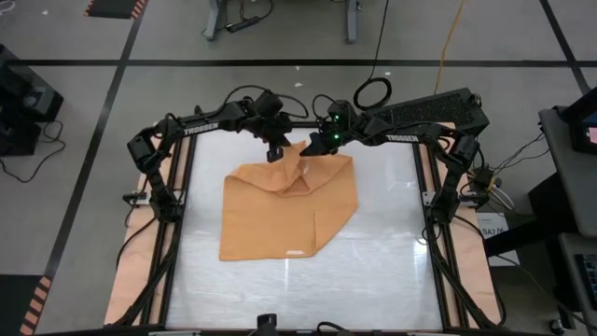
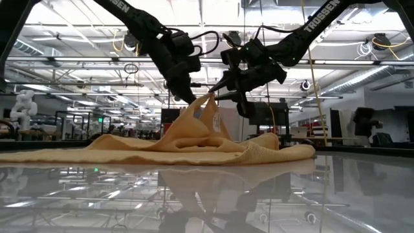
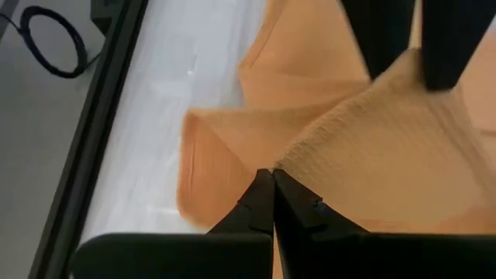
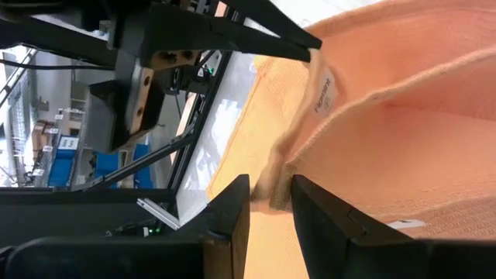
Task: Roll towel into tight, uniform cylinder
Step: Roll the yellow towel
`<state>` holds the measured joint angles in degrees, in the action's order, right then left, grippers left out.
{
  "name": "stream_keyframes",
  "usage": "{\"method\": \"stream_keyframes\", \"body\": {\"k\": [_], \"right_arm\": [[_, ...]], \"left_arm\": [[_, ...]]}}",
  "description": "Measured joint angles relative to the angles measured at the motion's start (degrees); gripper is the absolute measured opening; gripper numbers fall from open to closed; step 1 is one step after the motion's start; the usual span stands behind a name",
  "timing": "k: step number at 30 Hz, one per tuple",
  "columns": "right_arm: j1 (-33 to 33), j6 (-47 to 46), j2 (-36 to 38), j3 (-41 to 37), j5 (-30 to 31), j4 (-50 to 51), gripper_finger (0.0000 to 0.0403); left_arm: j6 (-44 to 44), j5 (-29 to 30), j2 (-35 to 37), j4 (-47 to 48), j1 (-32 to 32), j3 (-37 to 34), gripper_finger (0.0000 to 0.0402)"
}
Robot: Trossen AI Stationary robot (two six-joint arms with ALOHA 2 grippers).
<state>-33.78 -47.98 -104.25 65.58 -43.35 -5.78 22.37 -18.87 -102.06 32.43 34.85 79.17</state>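
Fingers on both arms pinch the towel's far edge, at about twelve o'clock on the desk [image 1: 373, 271]. Going from largest to smallest, the desk comes first, a pale glossy surface inside a dark frame.

On it, the towel [image 1: 280, 210] lies around the centre and reaches toward twelve o'clock. Most of it lies flat, with one flap folded over at about four o'clock on the cloth, and only the far edge is raised into a peak between the arms.

At that peak, the left gripper [image 3: 271, 182] has its fingers pressed together on the cloth's edge. The right gripper [image 4: 270, 194], just beside it, holds a slightly bunched hem between narrowly parted fingers.

Smallest is the white tag [image 4: 325, 94], on the lifted edge near the right gripper.

By its look, the towel is light, soft and limp: it sags between the two holds and will wrinkle rather than keep a line. For an even roll, the holds probably belong farther apart, near the edge's two corners, keeping the hem taut.
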Motion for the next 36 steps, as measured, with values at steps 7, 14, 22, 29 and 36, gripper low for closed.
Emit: {"method": "stream_keyframes", "body": {"k": [7,14,22,29,36], "right_arm": [[0.0,-0.4,0.0,0.0,0.7,0.0,0.0089],[0.0,-0.4,0.0,0.0,1.3,0.0,0.0083],[0.0,-0.4,0.0,0.0,1.4,0.0,0.0012],[0.0,-0.2,0.0,0.0,2.1,0.0,0.0007],[-0.4,0.8,0.0,0.1,0.9,0.2,0.0002]], "left_arm": [[-1.0,-0.6,0.0,-0.5,-0.5,0.0,0.0000],[-1.0,-0.5,0.0,-0.4,-0.5,0.0,0.0000],[-1.1,1.1,0.0,-0.4,-0.4,0.0,0.0000],[-4.0,2.8,0.0,-0.7,-0.4,0.0,0.0002],[-5.6,3.4,3.2,-0.1,-0.5,1.6,0.0082]]}}
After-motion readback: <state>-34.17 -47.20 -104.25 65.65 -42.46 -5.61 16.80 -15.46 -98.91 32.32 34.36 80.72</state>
